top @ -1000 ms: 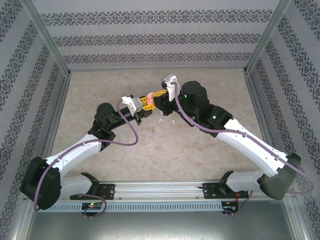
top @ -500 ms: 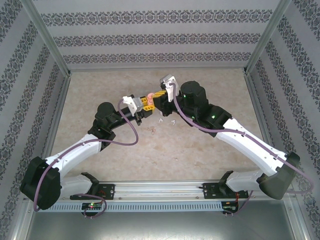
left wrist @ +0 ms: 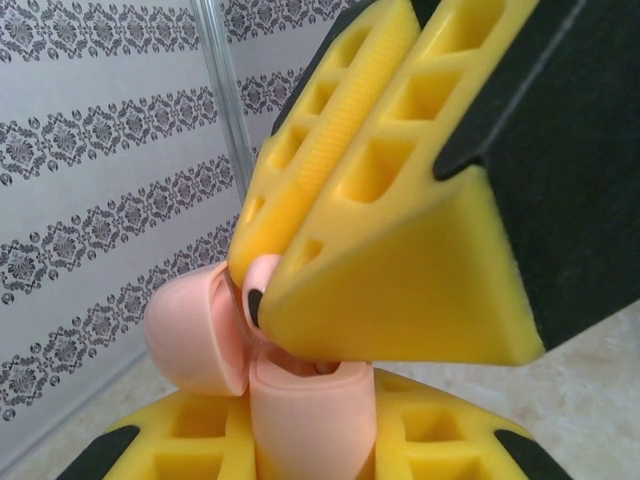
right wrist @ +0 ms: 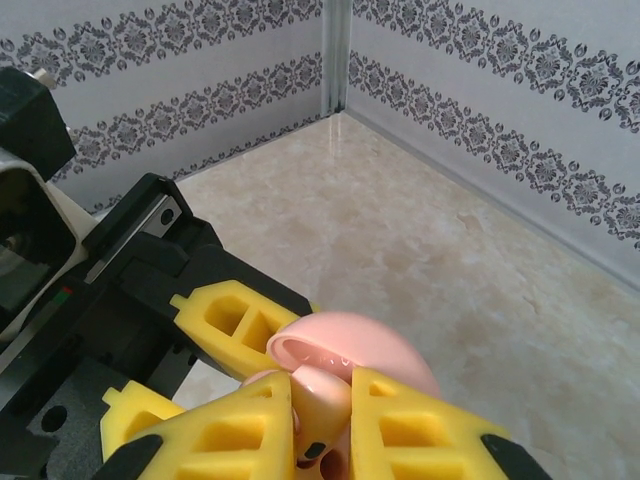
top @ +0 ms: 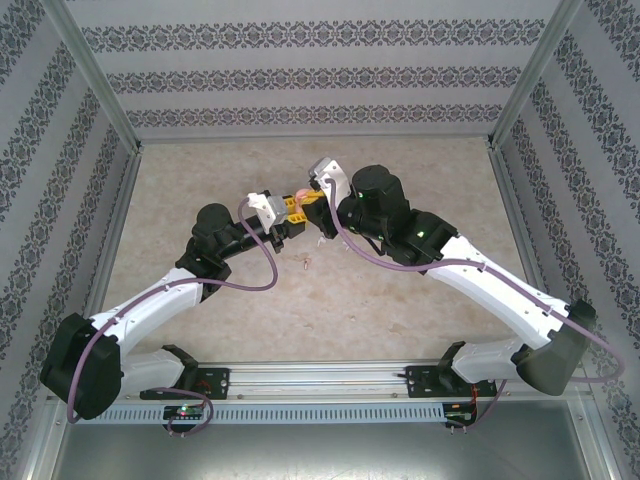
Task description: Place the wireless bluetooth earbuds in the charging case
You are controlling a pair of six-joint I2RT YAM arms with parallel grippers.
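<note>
One open pink case [left wrist: 310, 400] is gripped by the left end effector [left wrist: 310, 445]; a pink earbud [right wrist: 318, 392] is pinched by the right end effector [right wrist: 322, 430].

Beige, marble-patterned table [top: 200, 170], closed in by patterned walls [top: 320, 75] on three sides. Near the middle, lying directly on it, a tiny pinkish earbud [top: 305, 263]. Just beyond, a small white piece [top: 321, 239], too small to tell.
</note>
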